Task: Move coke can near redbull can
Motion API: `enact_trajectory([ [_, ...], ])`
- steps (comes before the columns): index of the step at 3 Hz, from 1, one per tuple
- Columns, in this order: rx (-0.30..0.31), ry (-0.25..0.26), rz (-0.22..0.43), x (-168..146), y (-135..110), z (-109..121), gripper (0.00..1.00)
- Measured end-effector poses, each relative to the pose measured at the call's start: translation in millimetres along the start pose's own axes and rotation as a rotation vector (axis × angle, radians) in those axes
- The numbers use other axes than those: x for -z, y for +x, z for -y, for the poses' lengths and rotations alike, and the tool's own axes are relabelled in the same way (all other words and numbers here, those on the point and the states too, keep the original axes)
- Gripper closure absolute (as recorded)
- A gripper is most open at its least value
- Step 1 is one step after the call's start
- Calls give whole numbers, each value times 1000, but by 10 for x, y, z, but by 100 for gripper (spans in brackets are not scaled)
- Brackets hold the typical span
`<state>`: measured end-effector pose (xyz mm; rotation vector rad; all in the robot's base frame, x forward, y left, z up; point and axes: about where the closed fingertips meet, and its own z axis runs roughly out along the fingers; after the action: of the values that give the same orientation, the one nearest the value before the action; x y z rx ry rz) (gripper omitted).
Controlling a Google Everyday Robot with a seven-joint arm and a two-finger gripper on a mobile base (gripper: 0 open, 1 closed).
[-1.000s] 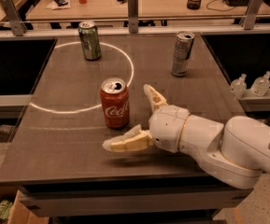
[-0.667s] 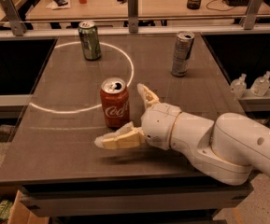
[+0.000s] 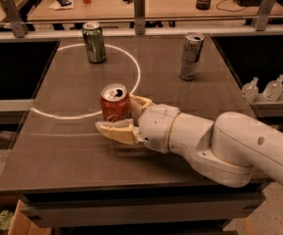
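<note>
The coke can (image 3: pixel 114 101), red with an open silver top, stands upright near the middle of the dark table (image 3: pixel 58 155). My gripper (image 3: pixel 116 114) has reached it from the right. Its cream fingers straddle the can: one finger (image 3: pixel 115 131) lies across the can's near side and hides its base, the other (image 3: pixel 140 105) sits against its right side. The jaws look open around the can, and it stands on the table. The redbull can (image 3: pixel 191 56), slim and silver-grey, stands upright at the far right, well apart from the coke can.
A green can (image 3: pixel 94 42) stands at the far left of the table inside a white circle line (image 3: pixel 131 82). Two small clear bottles (image 3: pixel 262 88) sit on a ledge off the table's right edge. A rail with posts (image 3: pixel 140 6) runs along the back.
My gripper has moved left and forward to the coke can. Its fingers, which were spread beside the can, now enclose it. The coke can has shifted slightly left; the other cans have not moved.
</note>
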<state>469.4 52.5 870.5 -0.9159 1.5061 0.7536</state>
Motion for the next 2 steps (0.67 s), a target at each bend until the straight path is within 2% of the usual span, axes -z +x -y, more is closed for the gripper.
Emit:
enact_trajectory([
  [1, 9, -13, -6, -27, -23, -29, 62],
  [2, 31, -17, -20, 147, -105, -65, 86],
])
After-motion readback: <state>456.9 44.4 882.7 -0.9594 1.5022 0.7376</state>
